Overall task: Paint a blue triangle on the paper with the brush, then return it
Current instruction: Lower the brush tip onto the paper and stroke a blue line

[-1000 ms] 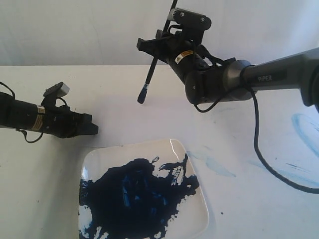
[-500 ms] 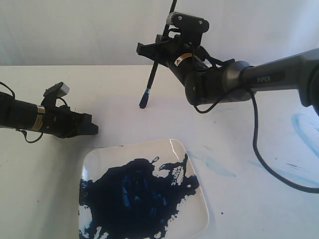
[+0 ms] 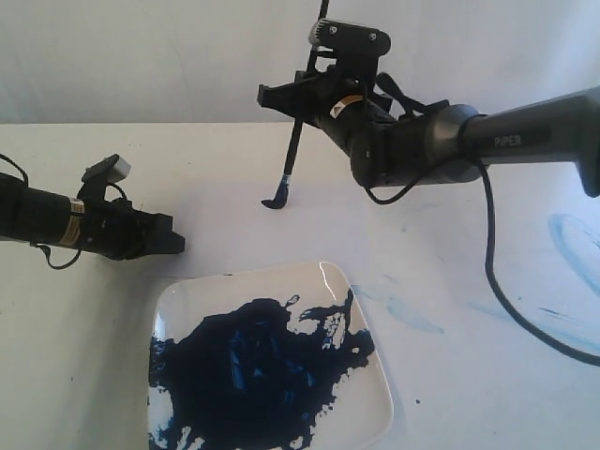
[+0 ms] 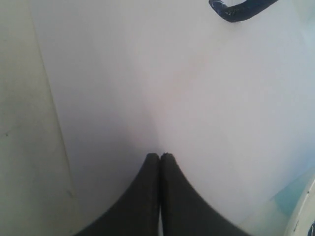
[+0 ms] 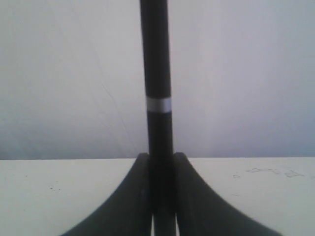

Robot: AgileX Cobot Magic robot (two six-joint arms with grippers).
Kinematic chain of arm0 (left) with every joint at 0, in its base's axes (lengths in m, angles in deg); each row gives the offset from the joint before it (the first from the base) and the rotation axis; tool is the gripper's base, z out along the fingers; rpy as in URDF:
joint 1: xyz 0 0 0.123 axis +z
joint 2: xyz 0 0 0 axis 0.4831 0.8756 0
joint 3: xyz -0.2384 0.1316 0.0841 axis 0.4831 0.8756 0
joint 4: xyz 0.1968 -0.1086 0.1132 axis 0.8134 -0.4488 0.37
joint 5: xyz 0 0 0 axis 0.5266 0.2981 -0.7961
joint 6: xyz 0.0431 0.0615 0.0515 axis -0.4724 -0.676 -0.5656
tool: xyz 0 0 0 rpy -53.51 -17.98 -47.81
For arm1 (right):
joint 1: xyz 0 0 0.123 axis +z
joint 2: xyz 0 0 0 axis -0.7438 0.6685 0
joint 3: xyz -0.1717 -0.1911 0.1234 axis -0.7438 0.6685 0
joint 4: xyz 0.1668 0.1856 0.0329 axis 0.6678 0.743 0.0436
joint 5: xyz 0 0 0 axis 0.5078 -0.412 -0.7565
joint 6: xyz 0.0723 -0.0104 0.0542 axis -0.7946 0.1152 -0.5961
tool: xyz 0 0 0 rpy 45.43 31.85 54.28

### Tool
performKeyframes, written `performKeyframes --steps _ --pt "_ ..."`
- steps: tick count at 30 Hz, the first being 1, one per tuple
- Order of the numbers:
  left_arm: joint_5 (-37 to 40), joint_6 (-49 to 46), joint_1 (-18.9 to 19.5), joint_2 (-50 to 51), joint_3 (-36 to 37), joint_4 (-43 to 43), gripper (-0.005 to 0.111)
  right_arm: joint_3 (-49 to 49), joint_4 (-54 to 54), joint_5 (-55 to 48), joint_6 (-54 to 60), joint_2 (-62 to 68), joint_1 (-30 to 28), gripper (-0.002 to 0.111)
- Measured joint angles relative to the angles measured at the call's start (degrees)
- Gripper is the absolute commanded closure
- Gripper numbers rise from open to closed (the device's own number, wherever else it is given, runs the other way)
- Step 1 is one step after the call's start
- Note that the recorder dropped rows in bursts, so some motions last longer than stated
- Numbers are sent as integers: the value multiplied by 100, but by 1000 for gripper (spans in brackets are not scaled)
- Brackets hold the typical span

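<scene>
**Brush tip down on paper**

Observed right gripper pinching the brush by its black handle, near upright, bristles touching the paper at a short dark-blue stroke. Logged left gripper pressed together, low over the paper, near the white plate of blue paint.

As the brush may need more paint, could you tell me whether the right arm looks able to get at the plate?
Probably yes: the right hand holds the brush near the plate, and nothing stands between them.
</scene>
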Motion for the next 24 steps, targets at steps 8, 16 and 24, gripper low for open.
performKeyframes --steps 8,16,24 --pt "0 0 0 0 0 0 107 0 795 -335 779 -169 0 108" --pt "0 0 0 0 0 0 107 0 1331 -625 1366 -283 0 108" --pt "0 0 0 0 0 0 107 0 1459 -765 1560 -343 0 108"
